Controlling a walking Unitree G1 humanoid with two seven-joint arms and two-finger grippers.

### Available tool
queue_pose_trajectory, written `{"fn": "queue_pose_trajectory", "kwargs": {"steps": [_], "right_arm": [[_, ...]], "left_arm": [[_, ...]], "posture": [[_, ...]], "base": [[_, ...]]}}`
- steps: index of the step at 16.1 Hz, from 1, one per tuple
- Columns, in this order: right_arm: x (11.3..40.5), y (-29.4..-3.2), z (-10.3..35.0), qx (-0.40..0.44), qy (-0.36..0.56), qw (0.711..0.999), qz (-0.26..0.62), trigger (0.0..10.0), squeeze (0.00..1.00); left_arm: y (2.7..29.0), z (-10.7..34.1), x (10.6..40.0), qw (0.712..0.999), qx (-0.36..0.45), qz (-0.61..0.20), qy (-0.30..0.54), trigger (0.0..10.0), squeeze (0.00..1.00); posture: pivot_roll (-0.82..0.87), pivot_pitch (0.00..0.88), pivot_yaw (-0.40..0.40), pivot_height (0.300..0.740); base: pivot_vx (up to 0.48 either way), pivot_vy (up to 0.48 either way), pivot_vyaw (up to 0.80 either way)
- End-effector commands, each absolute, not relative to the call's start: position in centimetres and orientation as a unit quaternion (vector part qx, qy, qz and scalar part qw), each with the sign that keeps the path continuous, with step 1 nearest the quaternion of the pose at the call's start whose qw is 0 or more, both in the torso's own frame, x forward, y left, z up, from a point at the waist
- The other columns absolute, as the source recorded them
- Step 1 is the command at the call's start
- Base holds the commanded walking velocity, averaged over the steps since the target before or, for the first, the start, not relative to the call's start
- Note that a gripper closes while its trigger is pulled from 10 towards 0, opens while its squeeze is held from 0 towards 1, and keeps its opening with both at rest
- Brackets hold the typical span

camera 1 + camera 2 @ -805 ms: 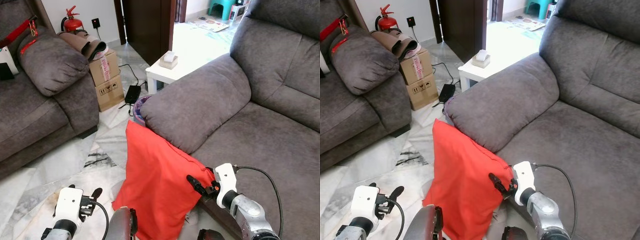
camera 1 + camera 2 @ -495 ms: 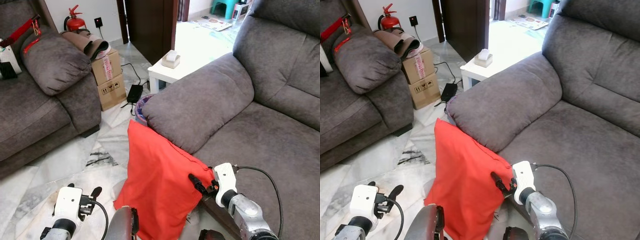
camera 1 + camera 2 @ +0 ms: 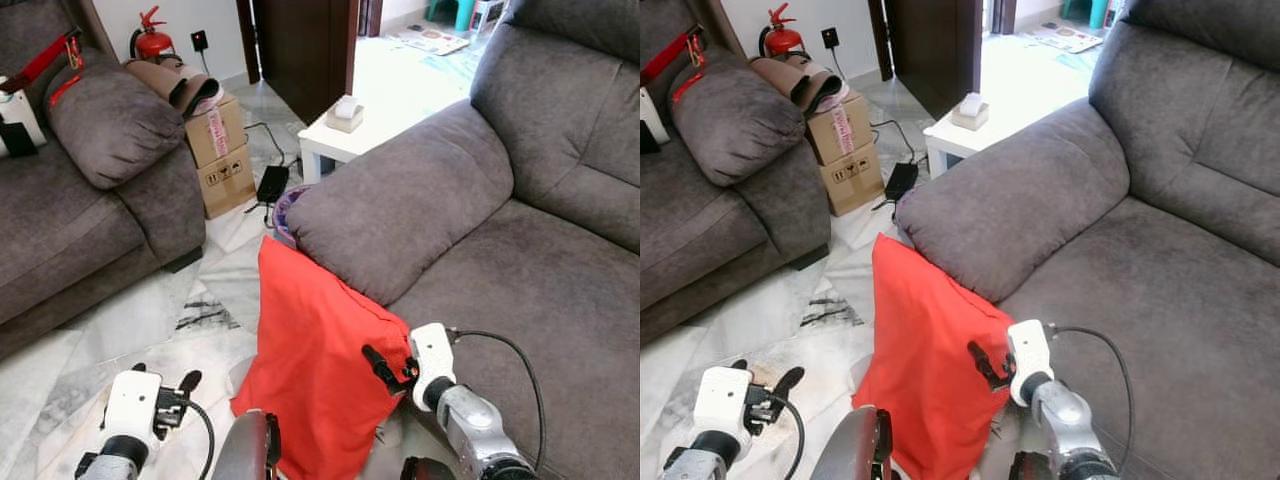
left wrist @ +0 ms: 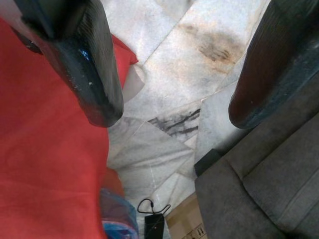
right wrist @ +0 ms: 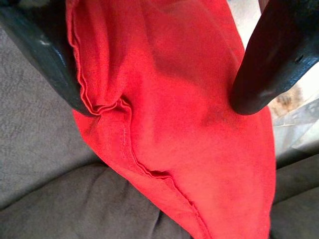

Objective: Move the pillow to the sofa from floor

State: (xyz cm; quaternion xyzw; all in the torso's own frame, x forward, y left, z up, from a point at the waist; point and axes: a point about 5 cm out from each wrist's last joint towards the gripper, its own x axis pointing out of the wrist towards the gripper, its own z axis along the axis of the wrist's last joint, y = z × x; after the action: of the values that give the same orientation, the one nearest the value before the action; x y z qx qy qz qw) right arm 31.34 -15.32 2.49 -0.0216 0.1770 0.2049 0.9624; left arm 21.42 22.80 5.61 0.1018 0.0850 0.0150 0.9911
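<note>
Right wrist view: right gripper (image 5: 164, 64) now closer, spread wide over red pillow (image 5: 189, 149) edge at sofa (image 3: 520, 270) front, grasp imminent; left gripper (image 4: 174, 64) open, idle.
</note>
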Motion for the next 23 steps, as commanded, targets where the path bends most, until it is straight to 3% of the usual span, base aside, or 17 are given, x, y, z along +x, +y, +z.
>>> {"fn": "queue_pose_trajectory", "kwargs": {"steps": [1, 2, 15, 23], "right_arm": [[31.2, -15.0, 2.2, -0.019, 0.186, 0.962, 0.200, 5.8, 0.00], [31.3, -15.2, 2.3, -0.020, 0.182, 0.966, 0.184, 0.0, 0.00], [31.1, -14.6, 1.9, -0.018, 0.185, 0.968, 0.168, 0.0, 0.00], [31.2, -15.9, 1.9, -0.025, 0.191, 0.969, 0.156, 0.0, 0.00]], "left_arm": [[23.4, 5.5, 20.9, 0.990, 0.100, 0.020, 0.097, 10.0, 0.00], [23.3, 5.4, 20.8, 0.990, 0.101, 0.020, 0.098, 10.0, 0.00], [23.0, 5.7, 22.1, 0.991, 0.097, 0.020, 0.092, 10.0, 0.00], [22.2, 5.4, 22.6, 0.992, 0.086, 0.022, 0.088, 10.0, 0.00]], "posture": [[0.23, 0.175, 0.066, 0.594], [0.23, 0.175, 0.066, 0.594], [0.26, 0.151, 0.052, 0.594], [0.22, 0.164, 0.019, 0.594]], "base": [[0.000, 0.000, 0.00], [0.000, 0.000, 0.00], [0.000, 0.000, 0.00], [0.000, 0.000, 0.00]]}}
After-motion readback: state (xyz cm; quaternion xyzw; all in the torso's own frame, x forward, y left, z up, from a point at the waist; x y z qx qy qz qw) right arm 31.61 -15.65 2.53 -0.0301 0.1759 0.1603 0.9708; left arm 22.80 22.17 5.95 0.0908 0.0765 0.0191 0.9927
